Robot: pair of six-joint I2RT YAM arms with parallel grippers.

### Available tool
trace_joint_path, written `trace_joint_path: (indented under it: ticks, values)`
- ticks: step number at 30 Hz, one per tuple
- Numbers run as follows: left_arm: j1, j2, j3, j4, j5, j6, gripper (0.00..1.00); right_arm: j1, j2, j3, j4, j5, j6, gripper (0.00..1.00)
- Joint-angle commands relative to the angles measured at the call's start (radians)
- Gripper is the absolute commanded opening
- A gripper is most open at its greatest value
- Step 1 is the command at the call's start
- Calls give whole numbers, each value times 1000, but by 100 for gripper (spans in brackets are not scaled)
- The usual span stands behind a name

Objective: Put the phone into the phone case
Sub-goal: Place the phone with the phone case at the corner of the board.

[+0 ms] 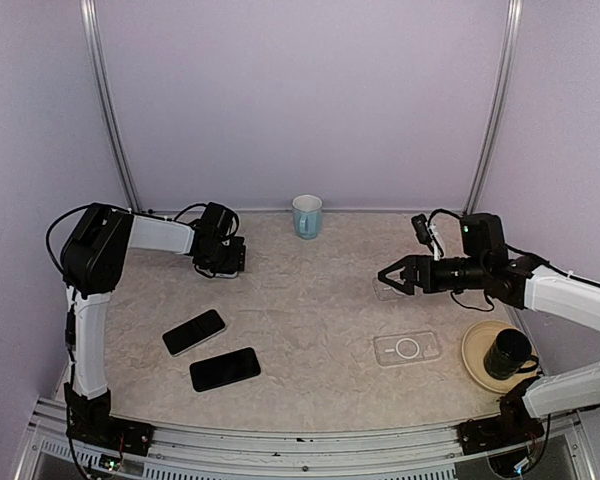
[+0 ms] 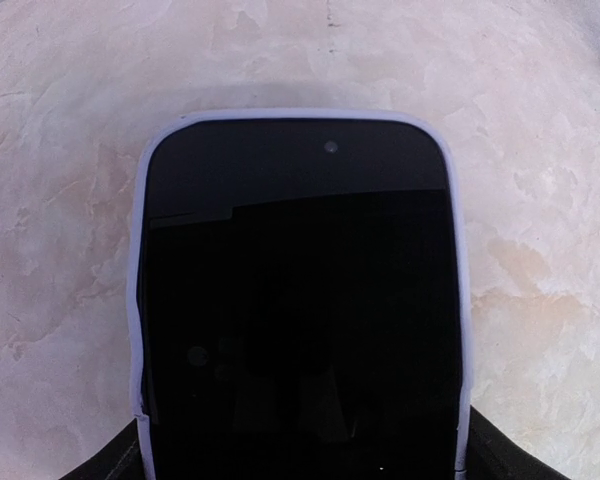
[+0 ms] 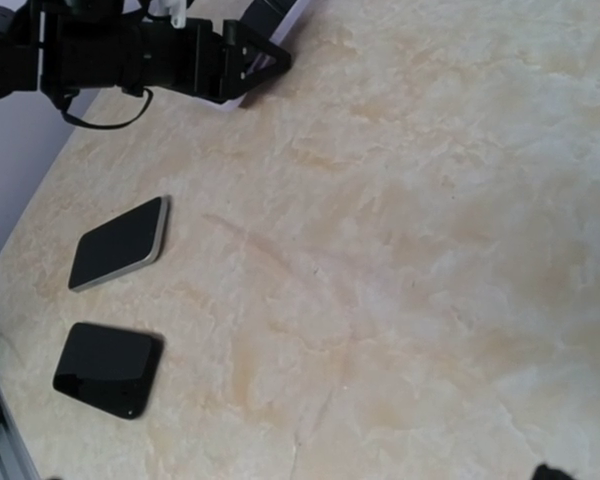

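Observation:
A black phone (image 2: 295, 300) in a pale lavender phone case (image 2: 458, 300) fills the left wrist view. It sits between the jaws of my left gripper (image 1: 223, 262), which is shut on its sides at the back left of the table; dark fingers (image 2: 115, 462) show at the bottom corners. A clear case with a ring (image 1: 407, 348) lies flat at the right. My right gripper (image 1: 388, 278) hovers open above the table just behind that clear case, holding nothing. Another small clear piece (image 1: 385, 291) lies under its tips.
Two more phones lie at the front left: a silver-edged one (image 1: 194, 331) (image 3: 120, 243) and a black one (image 1: 225, 369) (image 3: 108, 368). A pale blue cup (image 1: 307, 216) stands at the back wall. A tan plate (image 1: 475, 362) with a black mug (image 1: 507, 352) sits front right.

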Motion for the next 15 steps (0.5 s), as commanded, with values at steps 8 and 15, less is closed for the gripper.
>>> trace_joint_path:
  ticks: [8, 15]
  values:
    - [11, 35, 14, 8, 29, -26, 78, -9, 15, 36, -5, -4, -9, 100]
    - [11, 41, 8, 15, 40, -27, 83, -9, 18, 28, 3, -4, -7, 100]
